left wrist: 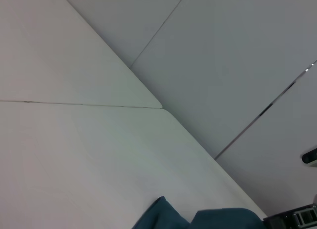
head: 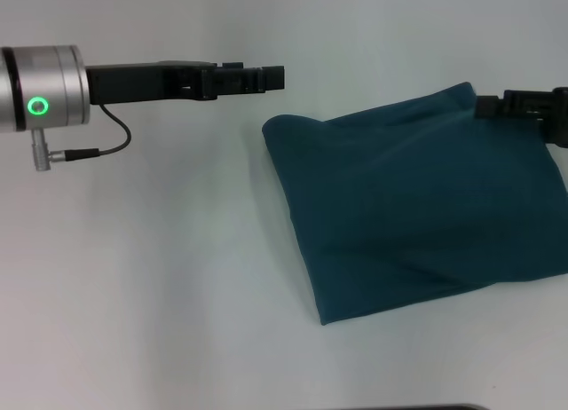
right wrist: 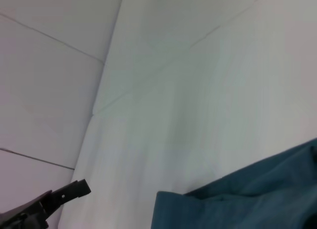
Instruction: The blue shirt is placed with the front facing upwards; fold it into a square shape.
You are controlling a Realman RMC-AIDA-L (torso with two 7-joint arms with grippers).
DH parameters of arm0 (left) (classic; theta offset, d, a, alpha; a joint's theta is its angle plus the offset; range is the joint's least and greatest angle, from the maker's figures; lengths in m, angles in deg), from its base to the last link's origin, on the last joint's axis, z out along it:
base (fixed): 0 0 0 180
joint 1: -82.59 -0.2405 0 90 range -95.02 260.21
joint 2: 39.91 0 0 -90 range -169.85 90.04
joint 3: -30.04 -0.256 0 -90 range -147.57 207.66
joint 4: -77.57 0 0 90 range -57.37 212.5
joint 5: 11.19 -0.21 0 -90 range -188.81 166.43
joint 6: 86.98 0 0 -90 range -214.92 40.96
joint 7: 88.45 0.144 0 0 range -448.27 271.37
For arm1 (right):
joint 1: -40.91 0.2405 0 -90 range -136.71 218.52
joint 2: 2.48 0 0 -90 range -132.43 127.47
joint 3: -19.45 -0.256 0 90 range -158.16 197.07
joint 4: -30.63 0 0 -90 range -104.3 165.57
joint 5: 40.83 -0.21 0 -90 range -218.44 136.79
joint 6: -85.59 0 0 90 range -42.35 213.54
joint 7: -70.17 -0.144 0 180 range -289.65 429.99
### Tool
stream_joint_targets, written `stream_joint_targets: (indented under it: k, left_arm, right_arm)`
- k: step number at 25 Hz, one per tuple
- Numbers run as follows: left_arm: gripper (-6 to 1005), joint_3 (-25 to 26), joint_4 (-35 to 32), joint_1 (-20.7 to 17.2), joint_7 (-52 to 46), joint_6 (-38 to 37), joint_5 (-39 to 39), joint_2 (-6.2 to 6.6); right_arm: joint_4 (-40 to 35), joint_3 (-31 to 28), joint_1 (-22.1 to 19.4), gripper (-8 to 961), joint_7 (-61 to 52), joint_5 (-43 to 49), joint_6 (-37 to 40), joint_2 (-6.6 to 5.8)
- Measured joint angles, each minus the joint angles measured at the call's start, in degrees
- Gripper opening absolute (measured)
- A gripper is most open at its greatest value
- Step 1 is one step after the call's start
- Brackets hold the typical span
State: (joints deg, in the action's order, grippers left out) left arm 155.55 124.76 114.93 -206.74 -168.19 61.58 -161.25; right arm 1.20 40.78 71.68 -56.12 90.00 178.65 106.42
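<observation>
Wide bare counter (head: pixel 160 277) lies open left of and in front of the folded blue shirt (head: pixel 417 206). The left pincer (head: pixel 271 76) hangs above the counter near the shirt's far left corner; the right pincer (head: pixel 490 106) crowds the far right corner.

**White table with a folded blue shirt**

A plain white table (head: pixel 160 277) fills the head view. A thin seam runs across its top in the left wrist view, and its straight edge meets the grey floor (left wrist: pixel 237 55) beyond. The only thing lying on the table is the blue shirt (head: pixel 426 206), on the robot's right side. It lies folded into a rough four-sided block, with the plain cloth up and no lettering showing. Its edges are slightly tilted against the table's edge, and soft creases cross it. The corner toward the middle of the table bulges up a little.
</observation>
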Motion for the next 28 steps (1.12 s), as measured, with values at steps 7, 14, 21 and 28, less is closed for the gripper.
stream_joint_targets:
  k: [7, 14, 21, 28]
  left_arm:
    - [961, 0.0, 0.0, 0.0, 0.0, 0.0, 0.0, -0.16]
    - [962, 0.0, -0.1, 0.0, 0.0, 0.0, 0.0, -0.2]
    - [962, 0.1, -0.2, 0.0, 0.0, 0.6, 0.0, -0.08]
    - [962, 0.1, -0.6, 0.0, 0.5, 0.6, 0.0, 0.1]
  right_arm:
    - [-0.2, 1.2, -0.7, 776, -0.6, 0.2, 0.7, -0.66]
    - [0.1, 2.2, -0.5, 776, -0.4, 0.2, -2.9, 0.27]
    - [0.7, 3.1, 1.6, 776, -0.3, 0.2, -5.7, 2.32]
    - [0.8, 3.7, 2.2, 776, -0.5, -0.2, -8.5, 3.07]
